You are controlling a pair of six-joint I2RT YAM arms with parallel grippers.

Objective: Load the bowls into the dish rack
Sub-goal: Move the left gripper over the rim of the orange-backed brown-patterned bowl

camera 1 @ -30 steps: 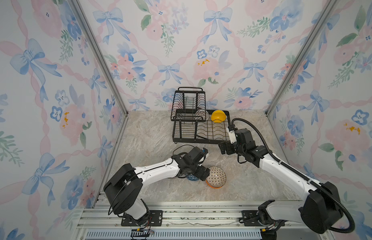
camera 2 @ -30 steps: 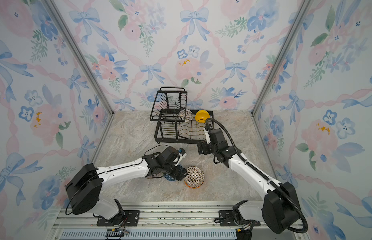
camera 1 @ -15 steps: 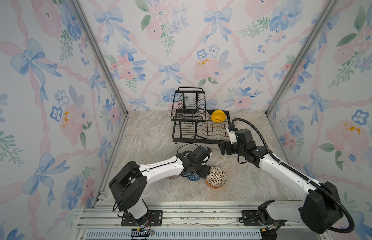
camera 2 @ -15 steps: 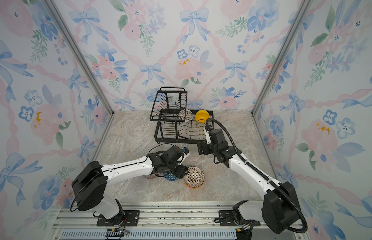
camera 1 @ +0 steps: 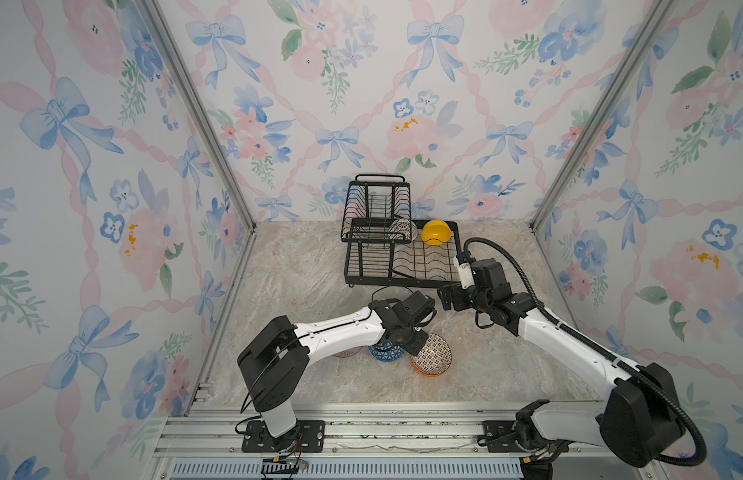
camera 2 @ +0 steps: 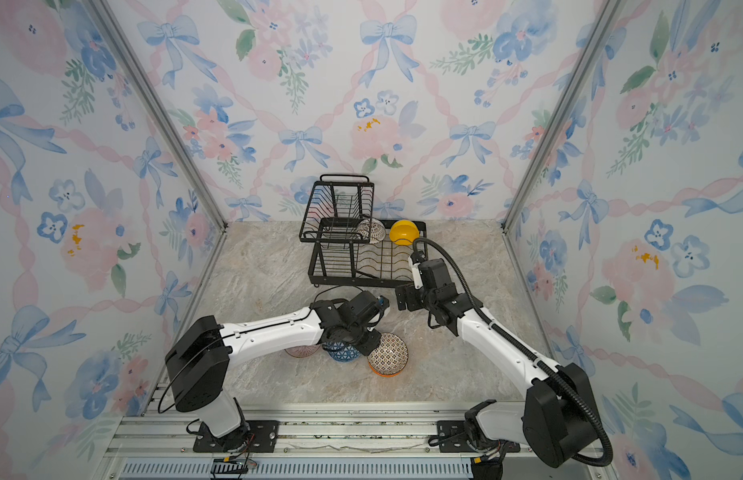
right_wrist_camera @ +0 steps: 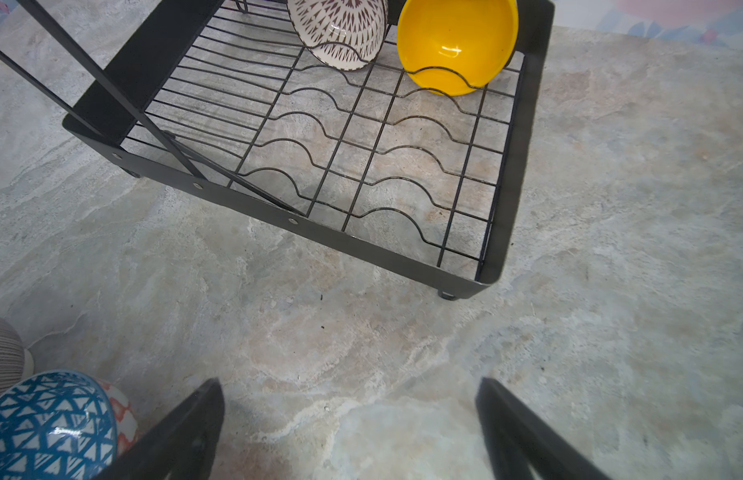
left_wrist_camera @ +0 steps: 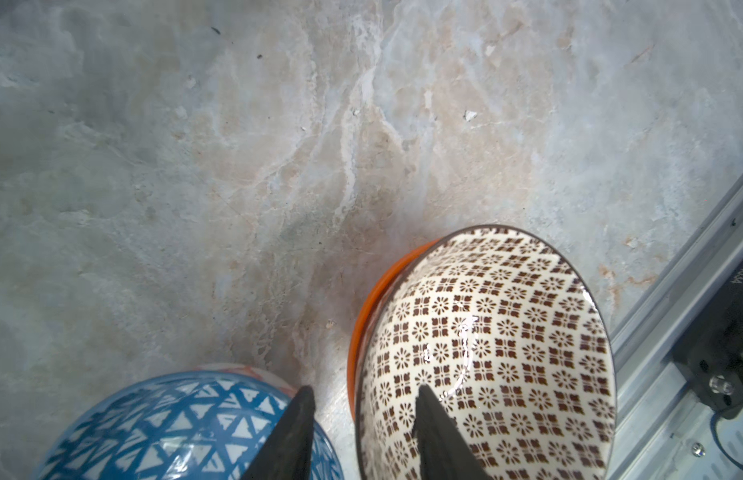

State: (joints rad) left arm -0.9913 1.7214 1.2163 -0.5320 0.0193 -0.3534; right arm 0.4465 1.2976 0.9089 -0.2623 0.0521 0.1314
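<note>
at the patterned bowl (left_wrist_camera: 486, 353), left gripper (left_wrist_camera: 362, 390) points down, half-open astride its rim, unclamped.

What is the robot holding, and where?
Nothing yet. The left gripper straddles the patterned bowl at its rim, jaws open. The right gripper is open, empty.

The left arm (camera 1: 340, 328) lies low and stretched toward the middle, its wrist bent so the left gripper (left_wrist_camera: 362, 392) points down, with the fingers (left_wrist_camera: 295, 432) partly apart. The right arm (camera 1: 569, 340) reaches forward and inward, and the right gripper (right_wrist_camera: 350, 384) has its fingers (right_wrist_camera: 187, 424) spread wide, holding nothing.
</note>
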